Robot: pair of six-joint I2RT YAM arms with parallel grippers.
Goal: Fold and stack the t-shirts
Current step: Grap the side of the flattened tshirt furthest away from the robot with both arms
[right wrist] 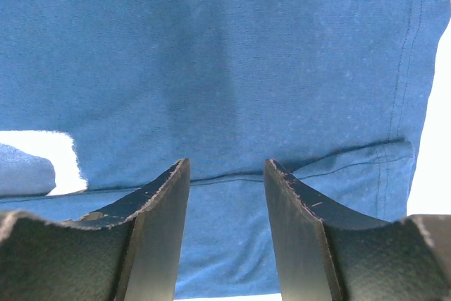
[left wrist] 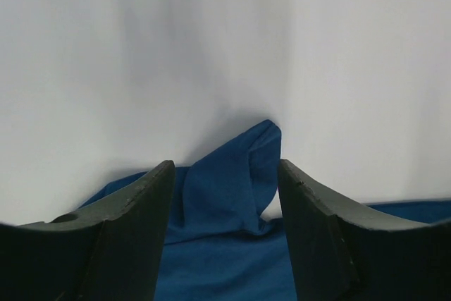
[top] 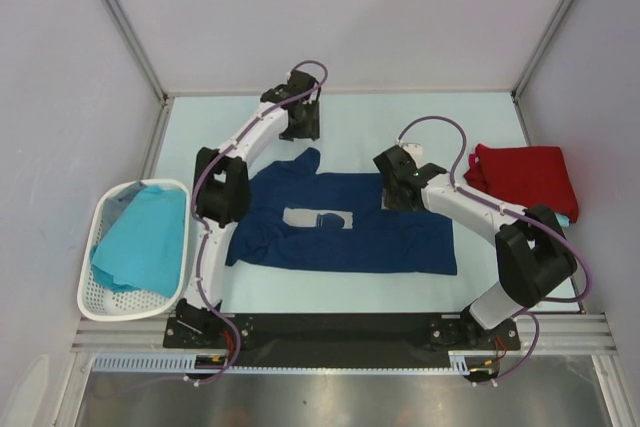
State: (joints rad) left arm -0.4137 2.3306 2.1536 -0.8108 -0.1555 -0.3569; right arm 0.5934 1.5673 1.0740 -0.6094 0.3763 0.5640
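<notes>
Here the navy t-shirt (top: 340, 232) lies crosswise, sleeves left, hem right.

The right claw (top: 400, 202) hides the navy t-shirt's (top: 340, 242) far right corner.

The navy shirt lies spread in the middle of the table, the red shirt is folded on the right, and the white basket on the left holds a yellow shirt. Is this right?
Not quite: the white basket holds a turquoise shirt, not a yellow one, as the top view shows. The rest is right.
</notes>
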